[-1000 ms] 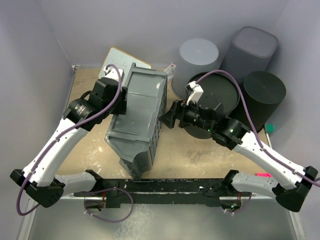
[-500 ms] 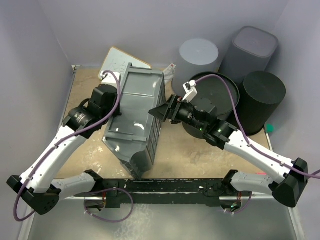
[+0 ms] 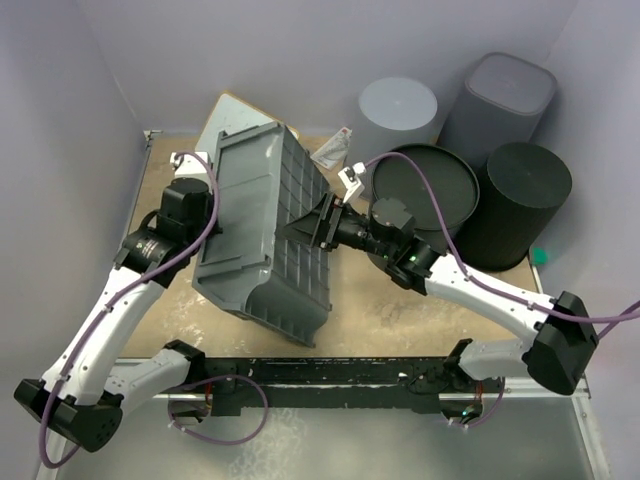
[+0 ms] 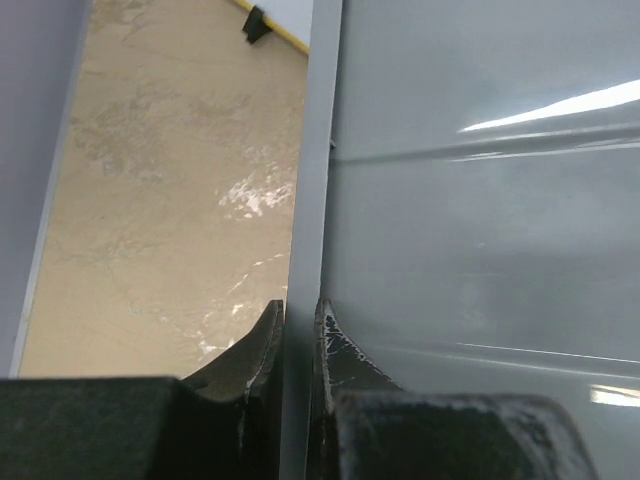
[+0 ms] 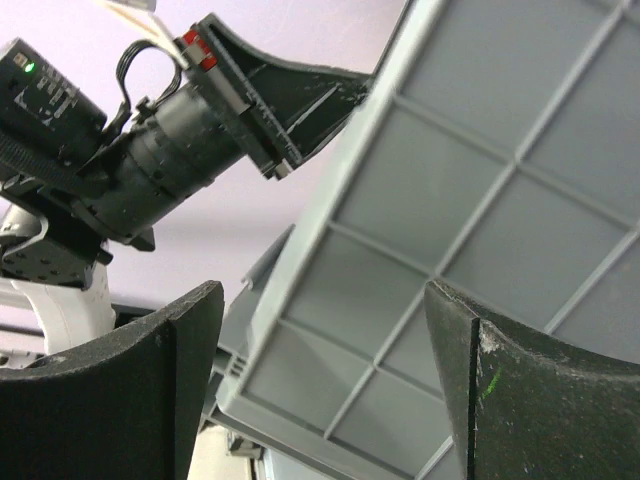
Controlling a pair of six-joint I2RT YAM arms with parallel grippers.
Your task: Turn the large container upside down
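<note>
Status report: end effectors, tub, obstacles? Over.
Left end effector shut on tub rim. Right end effector open against underside. Tub tilted on edge. Nearest bucket apart.

One tub (image 3: 262, 225), three buckets (image 3: 397, 115), one bin (image 3: 505, 95)

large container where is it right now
Top view, left of centre: the large container is tipped up on edge, its rim in the jaws of the left gripper, its ribbed underside facing the right gripper.
</note>
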